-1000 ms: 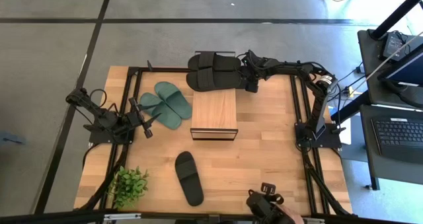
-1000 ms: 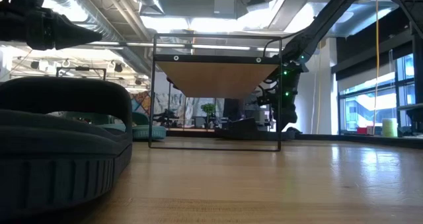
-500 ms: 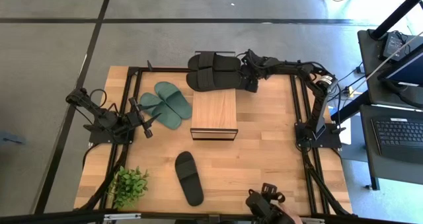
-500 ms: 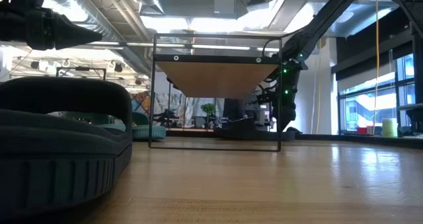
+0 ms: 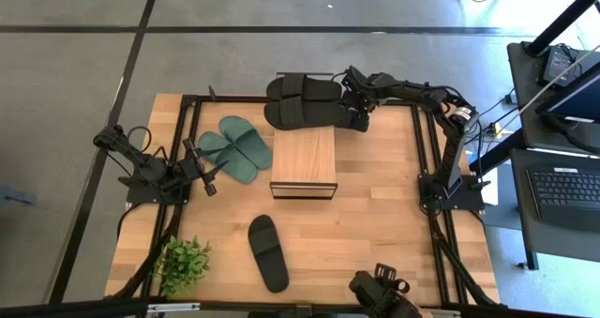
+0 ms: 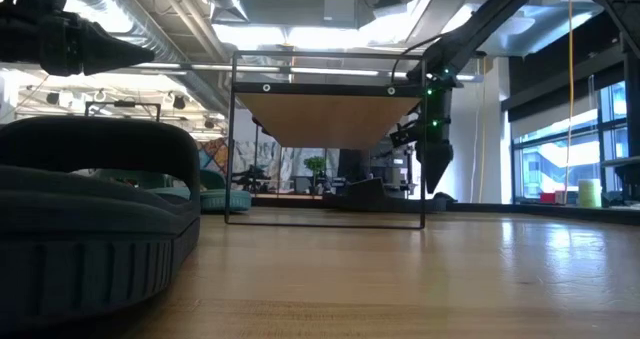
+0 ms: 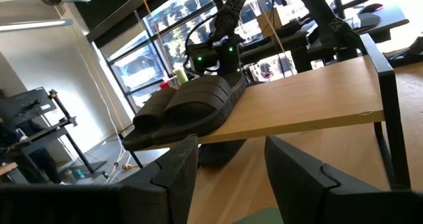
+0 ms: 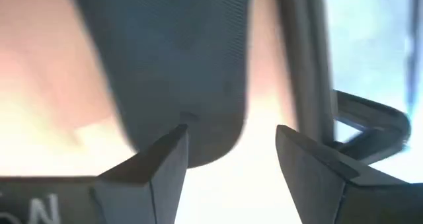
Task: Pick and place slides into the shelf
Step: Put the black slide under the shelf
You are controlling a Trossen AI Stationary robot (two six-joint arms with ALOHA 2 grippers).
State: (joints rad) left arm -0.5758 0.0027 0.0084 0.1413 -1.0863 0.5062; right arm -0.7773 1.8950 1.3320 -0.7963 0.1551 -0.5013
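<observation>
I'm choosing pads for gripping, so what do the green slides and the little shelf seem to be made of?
The pair of dark green open-toed slides look like matte moulded rubber or foam: dull, seamless, and ribbed along the sole edge in the low view. The small rectangular shelf appears to have a pale wood plank top, with faint grain, on thin black, probably metal, rods.

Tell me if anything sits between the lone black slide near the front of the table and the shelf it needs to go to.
Nothing visible does. The lone black slide lies on bare table, with open wood between it and the shelf. The potted plant stands off to the side, out of that path.
</observation>
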